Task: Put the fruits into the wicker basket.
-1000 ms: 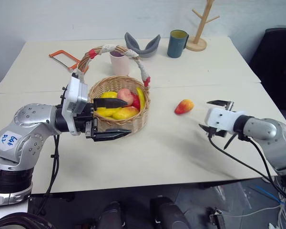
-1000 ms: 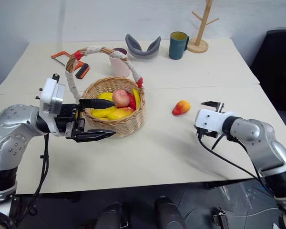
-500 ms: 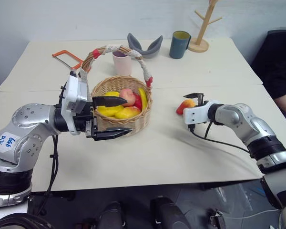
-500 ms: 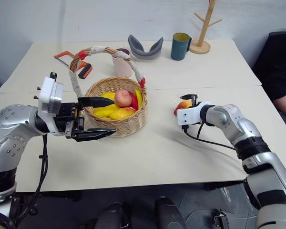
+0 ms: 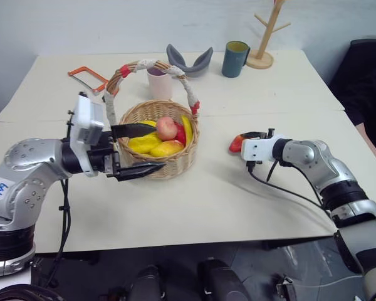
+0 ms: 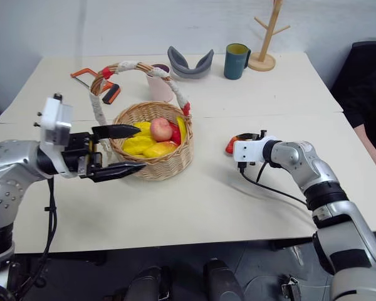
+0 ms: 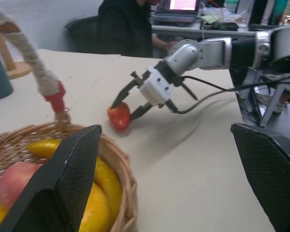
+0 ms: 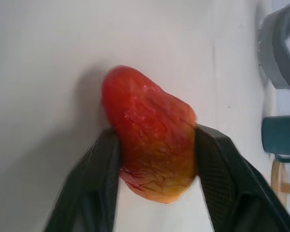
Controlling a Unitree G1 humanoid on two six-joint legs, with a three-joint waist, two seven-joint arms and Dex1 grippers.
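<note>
The right wrist view shows the right gripper (image 8: pixel 154 159) with both fingers pressed against the mango (image 8: pixel 152 137), red end pointing away. The mango lies on the table (image 5: pixel 194 207) right of the basket (image 5: pixel 169 164). The left gripper (image 5: pixel 141 150) hangs wide open just beside the basket. Handwriting on the left arm's label is partly readable.

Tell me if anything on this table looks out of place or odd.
One thing stands out: an orange hacksaw lies on the table behind the wicker basket, a tool among cups and toy fruit. Nothing looks spilled or tipped. One mango sits outside the basket, between the right claw's fingers.
</note>
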